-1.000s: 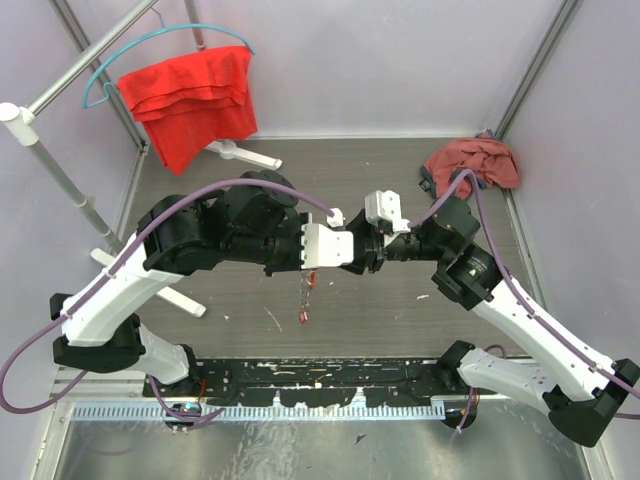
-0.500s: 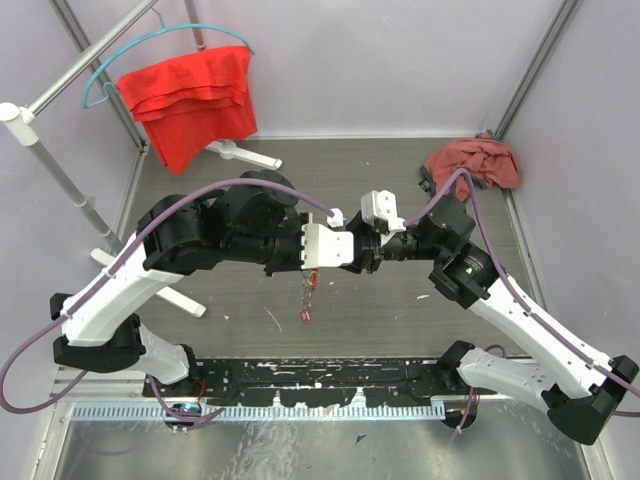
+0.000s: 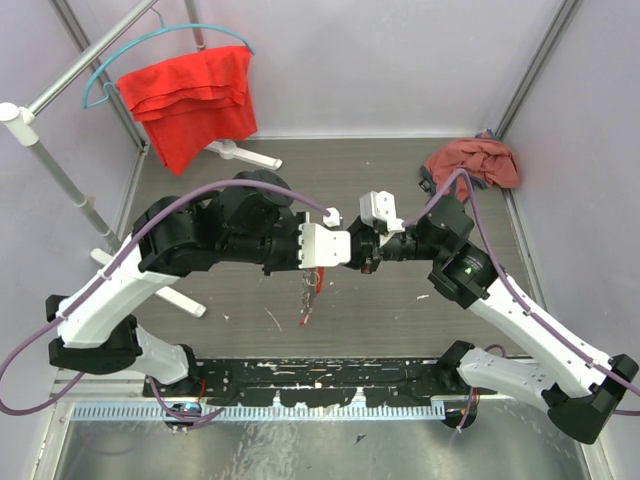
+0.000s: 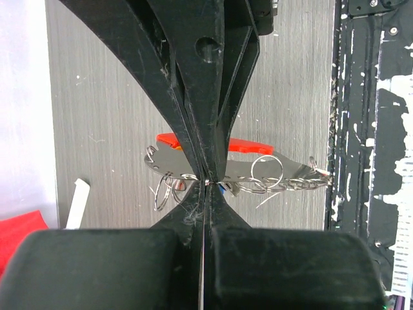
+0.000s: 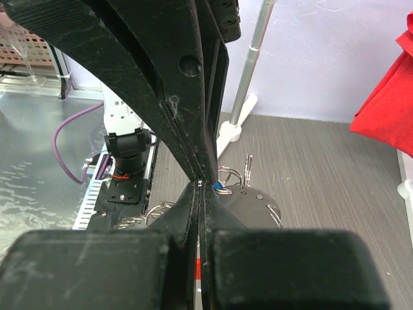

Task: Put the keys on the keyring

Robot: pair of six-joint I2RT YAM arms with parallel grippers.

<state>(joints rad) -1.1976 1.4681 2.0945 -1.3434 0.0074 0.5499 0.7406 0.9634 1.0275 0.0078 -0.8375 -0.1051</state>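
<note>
Black right end effector (image 5: 201,185), newly closed

Right arm's black two-finger gripper (image 5: 202,184): jaws stood parted a second ago and are now pressed together. What lies between them cannot be told (a small blue piece (image 5: 220,188) shows just beside the tips). The same gripper, with its white wrist camera housing (image 3: 378,208), has barely moved, and its fingertips now meet those of the left arm's black gripper (image 4: 204,183). The left arm's black elbow housing (image 3: 250,205) has shifted slightly to the left. The thin silvery wire keyring with chain and narrow red-orange tag (image 3: 306,316), hanging beneath the two grippers, hung nearly straight before and now hangs on a slant.
</note>
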